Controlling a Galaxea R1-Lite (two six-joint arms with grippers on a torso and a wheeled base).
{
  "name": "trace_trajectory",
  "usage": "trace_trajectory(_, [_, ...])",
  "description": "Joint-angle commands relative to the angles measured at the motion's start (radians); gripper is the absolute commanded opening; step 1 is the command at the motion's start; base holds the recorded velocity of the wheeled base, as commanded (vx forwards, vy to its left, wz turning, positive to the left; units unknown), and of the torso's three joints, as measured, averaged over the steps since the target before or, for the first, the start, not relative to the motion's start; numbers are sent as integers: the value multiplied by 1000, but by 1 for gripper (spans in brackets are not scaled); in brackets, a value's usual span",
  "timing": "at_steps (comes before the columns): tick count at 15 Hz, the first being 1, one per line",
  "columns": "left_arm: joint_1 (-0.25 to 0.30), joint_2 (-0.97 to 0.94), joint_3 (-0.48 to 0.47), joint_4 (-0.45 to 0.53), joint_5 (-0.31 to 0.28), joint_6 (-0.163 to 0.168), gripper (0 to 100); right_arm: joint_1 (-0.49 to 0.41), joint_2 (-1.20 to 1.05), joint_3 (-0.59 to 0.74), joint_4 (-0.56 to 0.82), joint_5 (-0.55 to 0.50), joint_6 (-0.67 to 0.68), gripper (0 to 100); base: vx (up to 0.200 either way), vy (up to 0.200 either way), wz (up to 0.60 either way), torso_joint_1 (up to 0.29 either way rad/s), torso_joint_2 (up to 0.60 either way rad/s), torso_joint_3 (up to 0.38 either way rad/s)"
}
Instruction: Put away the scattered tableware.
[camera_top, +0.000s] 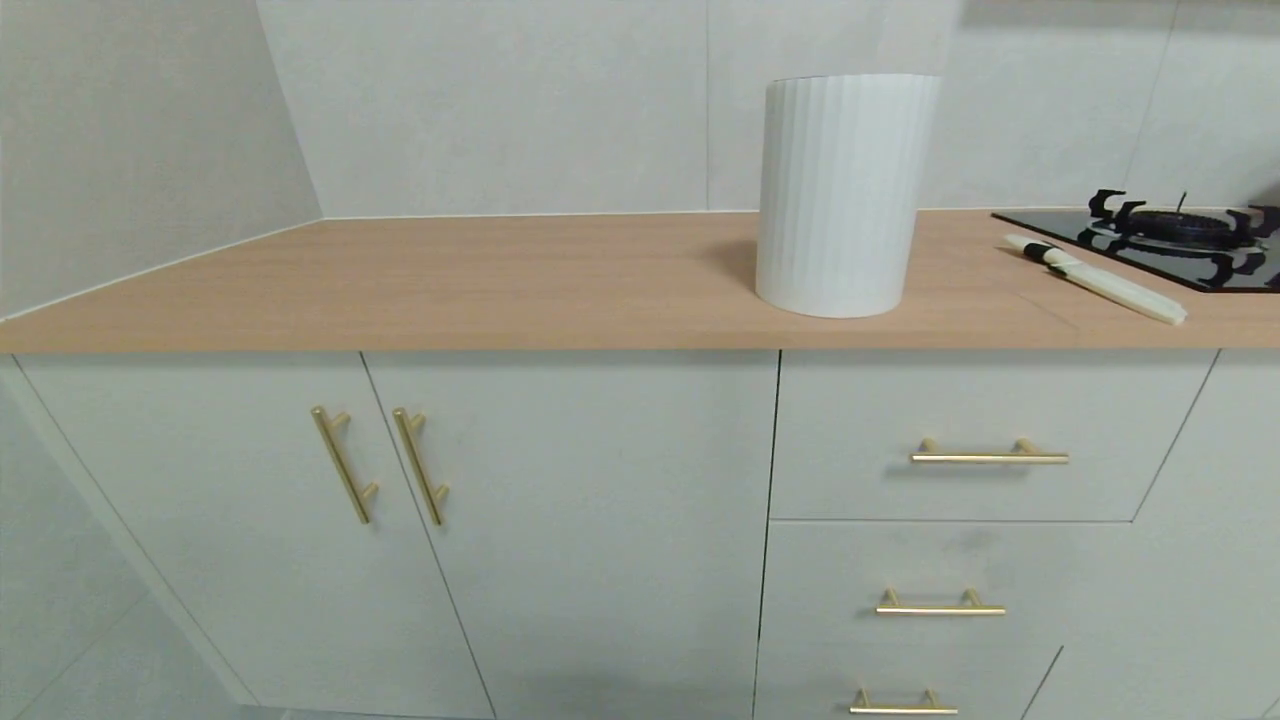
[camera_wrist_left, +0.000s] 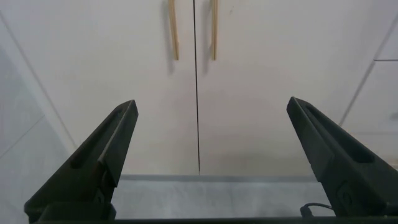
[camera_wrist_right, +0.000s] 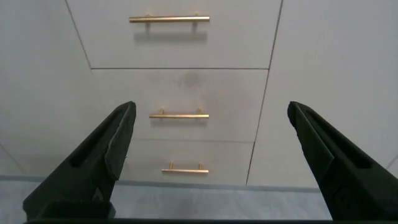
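Left claw (camera_wrist_left: 211, 104) spread wide, empty, low before double doors (camera_top: 400, 500), below-left of white canister (camera_top: 845, 195). Right claw (camera_wrist_right: 211, 107) likewise agape, empty, before drawers (camera_top: 960, 560) under canister. Canister upright on table (camera_top: 450, 280). White knife (camera_top: 1095, 278) flat, right of canister, just beside hob (camera_top: 1170, 235). Likely risks: flat knife skidding under a pinch; arm clipping tall canister.

No text, label, number or sign can be read on anything in these views.
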Motion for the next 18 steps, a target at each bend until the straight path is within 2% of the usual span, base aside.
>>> trace_trajectory(1, [0,0,0,0,0,0,100,0,1,0,0,1,0,100,200,0,0,-2,-2,-2])
trace_trajectory(8, [0,0,0,0,0,0,100,0,1,0,0,1,0,100,200,0,0,2,4,1])
trace_trajectory(10, [0,0,0,0,1,0,100,0,1,0,0,1,0,100,0,0,-600,7,-2,0])
trace_trajectory(18, [0,0,0,0,0,0,100,0,1,0,0,1,0,100,0,0,0,0,0,0])
